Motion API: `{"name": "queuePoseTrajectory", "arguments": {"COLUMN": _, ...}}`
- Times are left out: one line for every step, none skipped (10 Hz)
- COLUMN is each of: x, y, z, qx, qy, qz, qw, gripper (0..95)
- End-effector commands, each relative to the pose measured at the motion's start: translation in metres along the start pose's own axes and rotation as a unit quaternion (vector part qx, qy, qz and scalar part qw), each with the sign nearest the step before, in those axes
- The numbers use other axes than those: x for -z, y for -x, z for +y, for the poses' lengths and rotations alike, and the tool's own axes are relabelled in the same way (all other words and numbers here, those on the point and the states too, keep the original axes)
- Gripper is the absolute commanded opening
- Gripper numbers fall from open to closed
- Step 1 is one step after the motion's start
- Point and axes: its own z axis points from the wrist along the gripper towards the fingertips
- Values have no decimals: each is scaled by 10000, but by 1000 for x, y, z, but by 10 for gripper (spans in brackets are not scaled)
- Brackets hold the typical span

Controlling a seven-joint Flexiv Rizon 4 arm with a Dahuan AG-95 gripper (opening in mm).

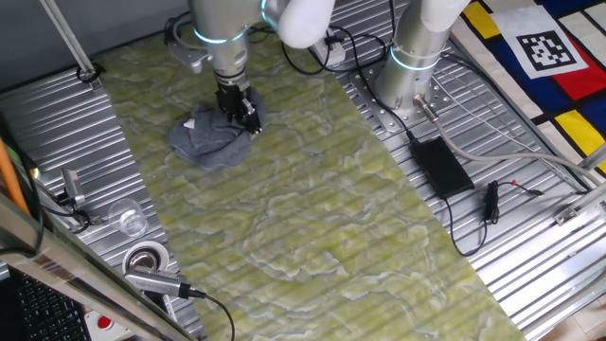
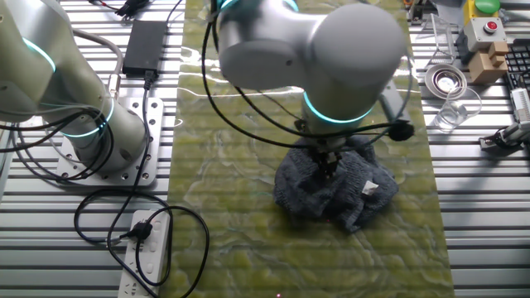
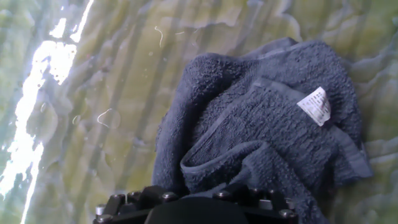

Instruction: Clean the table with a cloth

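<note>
The cloth lies bunched on the yellow-green worktop, toward eleven o'clock in one fixed view, pale tag facing up. The gripper presses down into its two o'clock edge; whether it's pinching fabric, I cannot tell.

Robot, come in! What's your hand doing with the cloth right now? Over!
Gripper down on the cloth, grip unclear. Cloth bunched on the table, tag up. Nothing blocking nearby. Over.
</note>
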Motion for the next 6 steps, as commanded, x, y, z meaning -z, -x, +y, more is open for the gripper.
{"name": "queuePoseTrajectory", "arguments": {"x": -4, "y": 5, "z": 6, "qx": -182, "qy": 21, "qz": 23, "qw": 9998, "gripper": 0}}
{"name": "queuePoseTrajectory", "arguments": {"x": -8, "y": 11, "z": 12, "qx": -262, "qy": 25, "qz": 53, "qw": 9996, "gripper": 0}}
{"name": "queuePoseTrajectory", "arguments": {"x": -10, "y": 16, "z": 19, "qx": -323, "qy": 26, "qz": 56, "qw": 9995, "gripper": 0}}
{"name": "queuePoseTrajectory", "arguments": {"x": -12, "y": 19, "z": 23, "qx": -374, "qy": 42, "qz": 51, "qw": 9993, "gripper": 0}}
{"name": "queuePoseTrajectory", "arguments": {"x": -13, "y": 25, "z": 28, "qx": -455, "qy": 108, "qz": 26, "qw": 9989, "gripper": 0}}
{"name": "queuePoseTrajectory", "arguments": {"x": -14, "y": 29, "z": 31, "qx": -553, "qy": 252, "qz": -11, "qw": 9982, "gripper": 0}}
